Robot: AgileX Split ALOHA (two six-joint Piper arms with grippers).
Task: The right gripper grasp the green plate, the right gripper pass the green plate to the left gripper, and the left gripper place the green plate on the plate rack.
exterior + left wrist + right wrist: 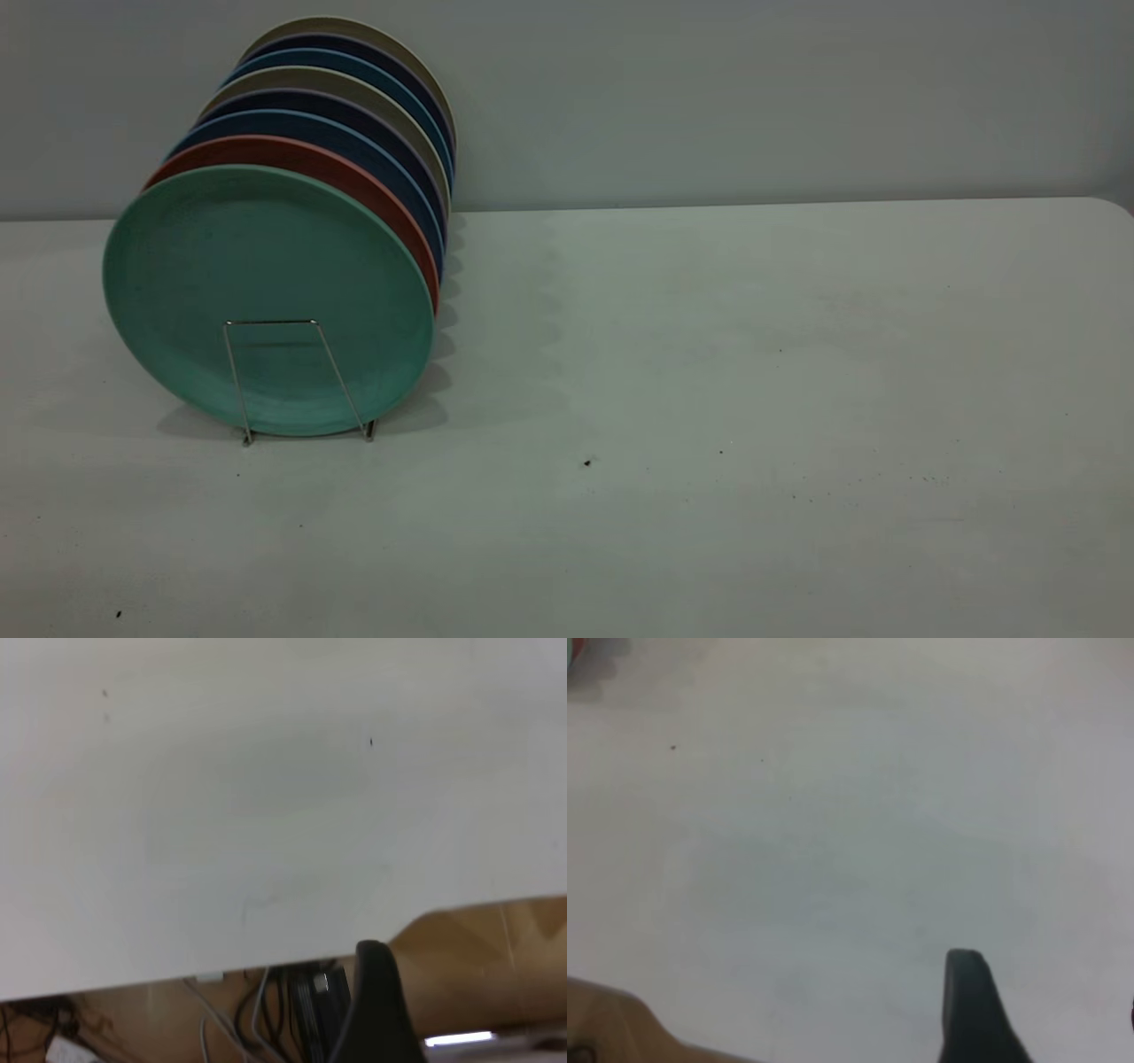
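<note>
The green plate (266,257) stands on edge at the front of the plate rack (270,322), at the table's left. It leans back against a salmon-pink plate (354,177), and a wire loop of the rack crosses its lower face. Neither gripper shows in the exterior view. My left gripper (474,1001) shows one black finger (376,992) over the table's edge, open and empty. My right gripper (1050,997) shows one black finger (966,992) and a sliver of the other at the picture's edge. It is open and empty above the bare tabletop.
Behind the salmon-pink plate, several dark blue and beige plates (372,97) fill the rack towards the wall. The white table (753,399) stretches to the right of the rack. Past the table's edge lie cables (257,1010) and a brown floor (496,957).
</note>
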